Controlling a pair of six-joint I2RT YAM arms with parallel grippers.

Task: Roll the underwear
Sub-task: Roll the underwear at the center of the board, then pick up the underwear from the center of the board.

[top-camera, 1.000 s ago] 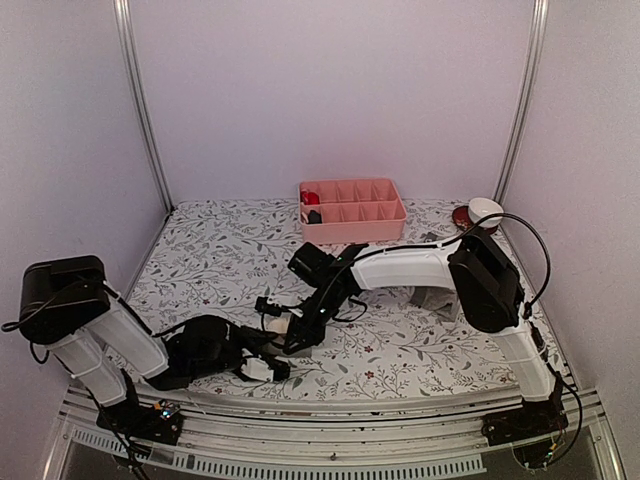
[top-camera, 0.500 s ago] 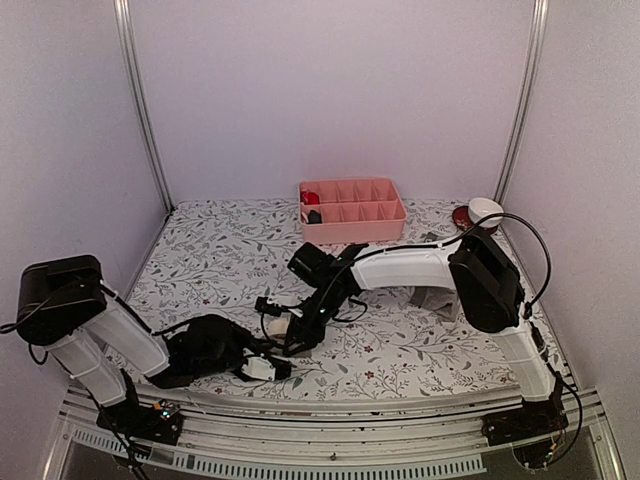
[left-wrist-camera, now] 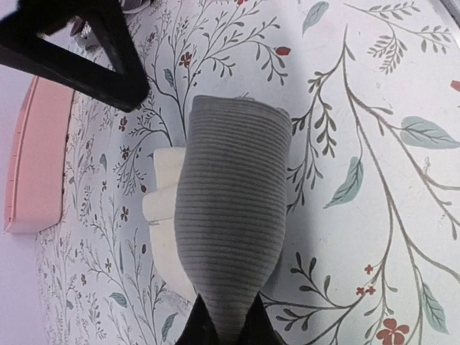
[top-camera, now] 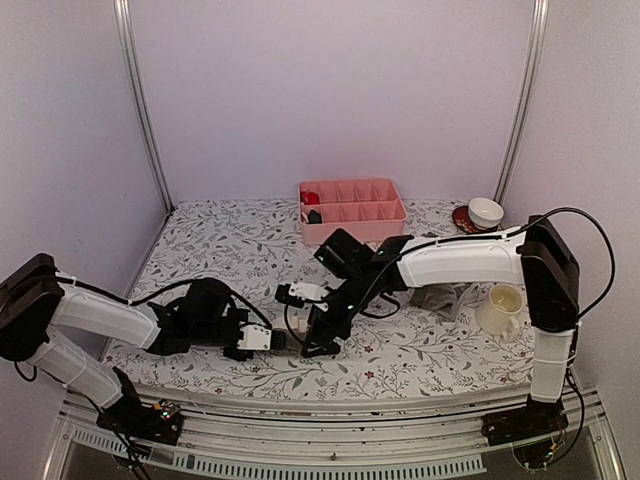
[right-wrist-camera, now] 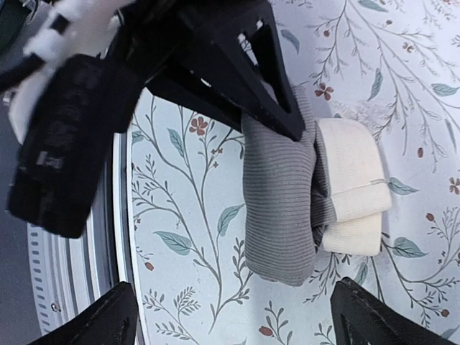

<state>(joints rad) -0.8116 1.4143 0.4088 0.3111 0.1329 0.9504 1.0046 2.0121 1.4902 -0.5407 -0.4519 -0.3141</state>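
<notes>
I work inside a small booth. The back wall (top-camera: pixel 330 90) in front of me is plain and smooth, of a pale lilac-white colour. The left wall (top-camera: pixel 60 130) and the right wall (top-camera: pixel 590 110) have the same colour. In each back corner a thin metal post stands upright, the left post (top-camera: pixel 140 105) and the right post (top-camera: pixel 523 100); both rise from the table (top-camera: pixel 200 240) past the top of the view. The table is covered with a white cloth (top-camera: pixel 420 350), printed with grey-green leaves, thin branches and small red flowers. Along the near edge runs a ribbed aluminium rail (top-camera: pixel 330 440). The light is soft and even, and the shadows on the cloth are faint.
</notes>
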